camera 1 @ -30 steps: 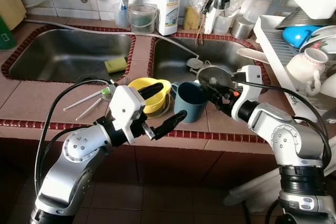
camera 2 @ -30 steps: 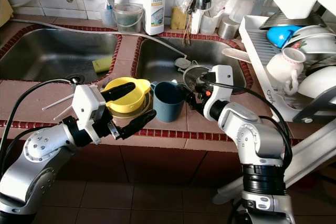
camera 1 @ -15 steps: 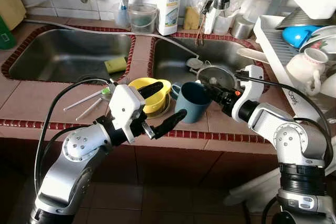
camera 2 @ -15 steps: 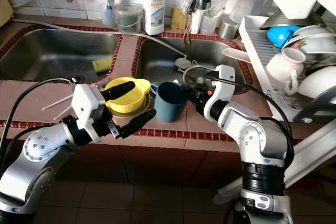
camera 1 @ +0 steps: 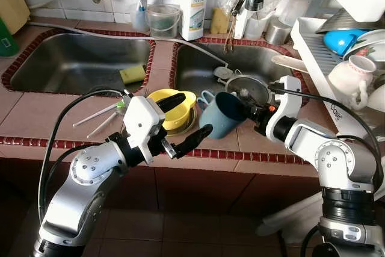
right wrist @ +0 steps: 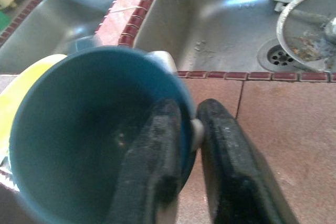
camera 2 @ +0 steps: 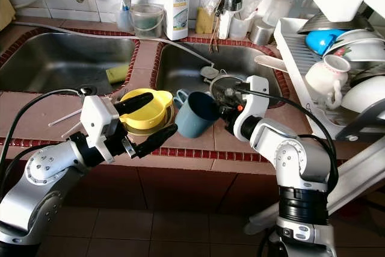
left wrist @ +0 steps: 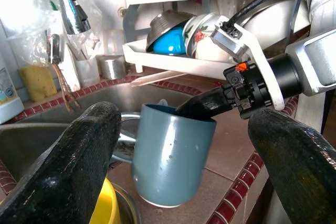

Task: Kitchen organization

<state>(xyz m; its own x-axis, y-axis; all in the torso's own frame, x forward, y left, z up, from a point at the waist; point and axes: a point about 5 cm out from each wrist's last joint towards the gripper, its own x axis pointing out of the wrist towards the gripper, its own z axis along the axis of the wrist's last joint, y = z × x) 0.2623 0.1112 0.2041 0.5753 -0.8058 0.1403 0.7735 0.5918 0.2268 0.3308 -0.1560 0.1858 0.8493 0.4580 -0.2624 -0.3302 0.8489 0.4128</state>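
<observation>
My left gripper [camera 1: 185,123] hangs over the tiled counter's front edge with its fingers spread wide and nothing between them, the upper finger covering part of the yellow plastic bowl [camera 1: 170,111], whose underside and whatever it sits on I cannot make out. Just right of that bowl the blue ceramic mug [camera 1: 221,114] tilts, mouth leaning toward my right arm, handle sticking out at its back left. My right gripper [right wrist: 185,129] is pinched on its rim, one finger inside, one outside

Silver jointed arms, white wrist housings, black cables; left tool [camera 1: 183,123] and right tool [right wrist: 189,145] black-fingered.
</observation>
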